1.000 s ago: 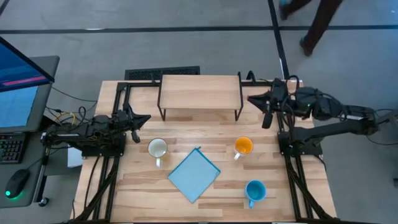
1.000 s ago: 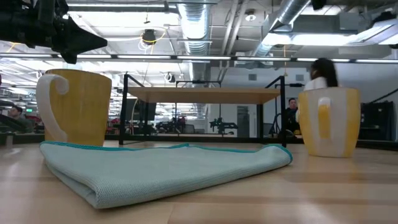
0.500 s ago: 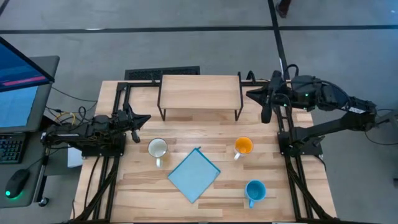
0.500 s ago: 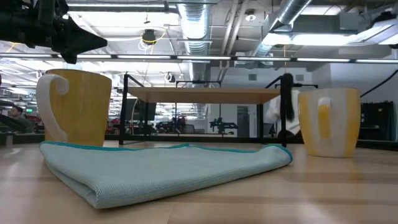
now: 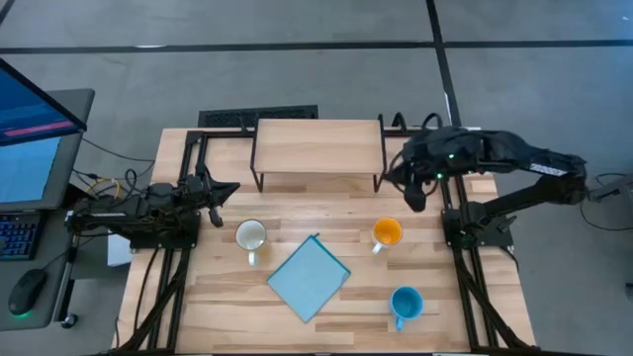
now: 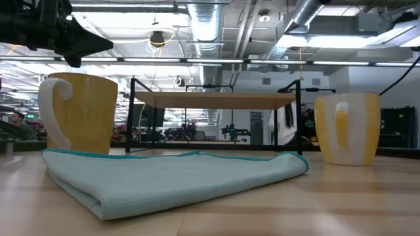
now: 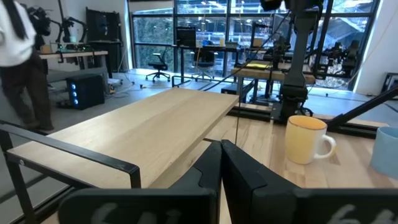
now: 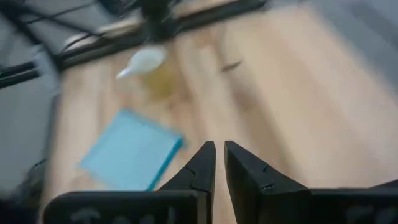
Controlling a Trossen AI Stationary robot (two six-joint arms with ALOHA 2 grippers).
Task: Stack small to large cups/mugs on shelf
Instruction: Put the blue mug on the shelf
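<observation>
Three mugs stand upright on the tabletop: a cream one (image 5: 250, 235) at the left, an orange one with a white handle (image 5: 387, 233) at the right, and a light blue one (image 5: 406, 303) near the front right. The shelf (image 5: 318, 146) stands on its thin black legs at the table's far middle. My left gripper (image 5: 227, 189) is shut and empty above the table's left side, pointing toward the shelf (image 7: 143, 124) and the orange mug (image 7: 305, 140). My right gripper (image 5: 407, 188) is slightly open and empty, in the air beside the shelf's right end, far of the orange mug.
A flat light-blue cloth (image 5: 309, 277) lies between the mugs at the table's middle front, and fills the foreground in the low view (image 6: 177, 177). A monitor (image 5: 35, 129) and a mouse stand on a side desk left of the table.
My right gripper has moved from the table's far right corner toward the left and the near edge, ending beside the shelf's right end and closer to the orange mug. A person walking behind the table has left the high view.
</observation>
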